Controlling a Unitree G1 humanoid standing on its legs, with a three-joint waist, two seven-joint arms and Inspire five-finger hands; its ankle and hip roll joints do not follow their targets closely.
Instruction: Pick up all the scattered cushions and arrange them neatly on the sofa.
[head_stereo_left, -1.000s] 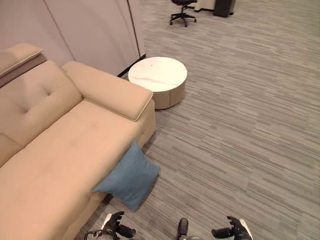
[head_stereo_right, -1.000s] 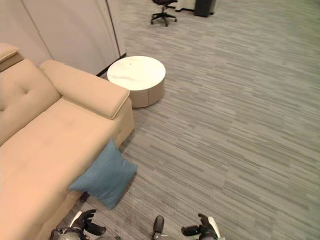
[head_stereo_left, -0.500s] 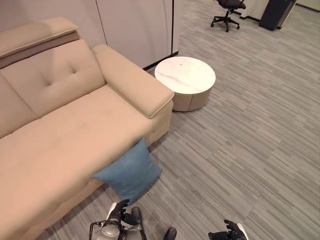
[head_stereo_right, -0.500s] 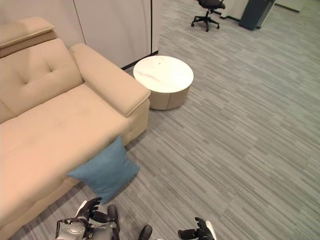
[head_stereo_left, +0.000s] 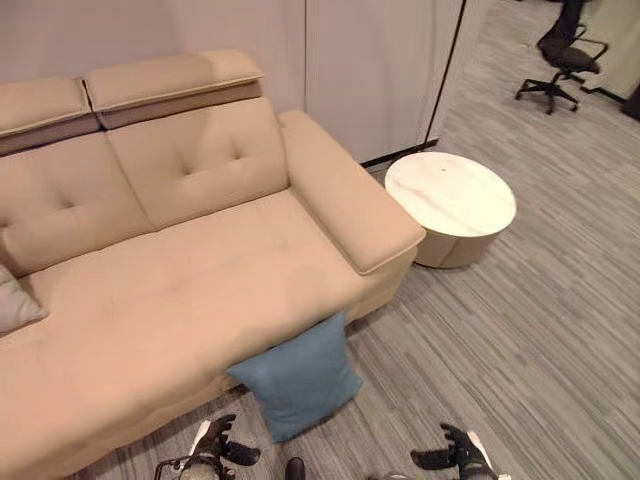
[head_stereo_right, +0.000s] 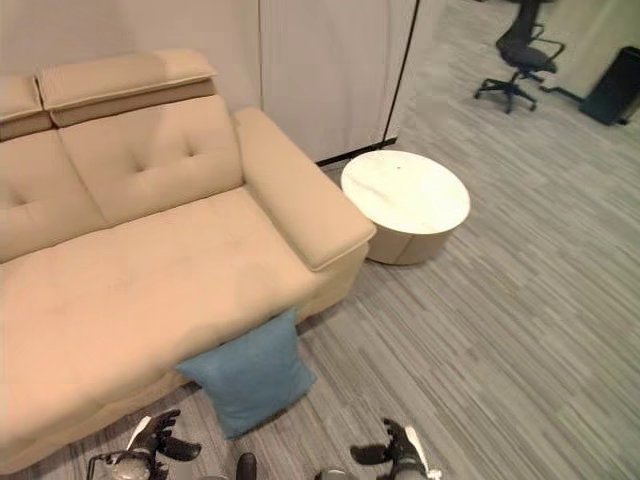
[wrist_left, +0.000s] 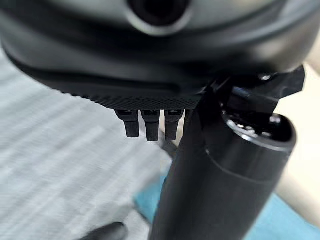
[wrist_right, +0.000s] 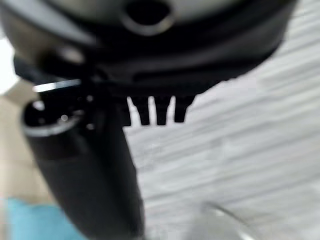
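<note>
The blue cushion (head_stereo_left: 297, 377) leans on the floor against the front of the sofa (head_stereo_left: 180, 290), while the left hand (head_stereo_left: 215, 444) and right hand (head_stereo_left: 452, 458) hang low with relaxed, spread fingers, holding nothing. A one-handed grab at a corner could let the soft cushion sag and slip out, or push it flat under the sofa's edge. The sofa seat holds a grey cushion (head_stereo_left: 15, 303) at its far left end (there are no containers here), and the round table (head_stereo_left: 452, 197) is bare.

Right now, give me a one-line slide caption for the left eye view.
Blue cushion leans against the beige sofa front on the carpet; both open hands, left and right, hang empty.
</note>
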